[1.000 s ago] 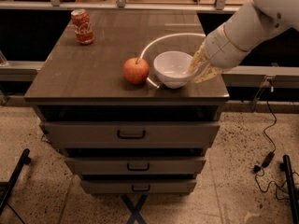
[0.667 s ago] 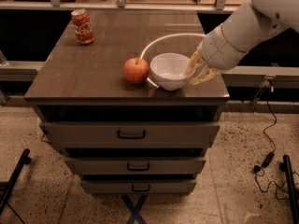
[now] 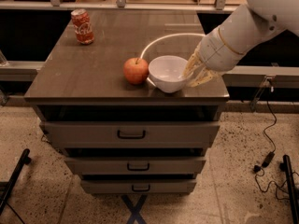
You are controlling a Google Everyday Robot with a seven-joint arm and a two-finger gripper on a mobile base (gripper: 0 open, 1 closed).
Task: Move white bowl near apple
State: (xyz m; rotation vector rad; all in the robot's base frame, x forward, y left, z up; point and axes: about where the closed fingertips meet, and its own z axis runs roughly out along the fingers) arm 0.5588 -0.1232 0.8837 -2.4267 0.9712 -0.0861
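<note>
1. Grip comes first: the gripper is opening at the right rim of the white bowl, at the front right of the cabinet top.
2. The bowl is just beside the apple; whether they touch, I cannot tell.
3. Let it go gently, so it does not nudge the apple into rolling.
4. Release only once the foot rests squarely, inside the front edge.

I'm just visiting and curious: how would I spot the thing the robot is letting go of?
On top of the dark drawer cabinet, look near the front edge, just right of the apple. The white bowl is there, with the gripper opening at its right rim. It is the only white, hollow thing; the red soda can stands back left.
</note>
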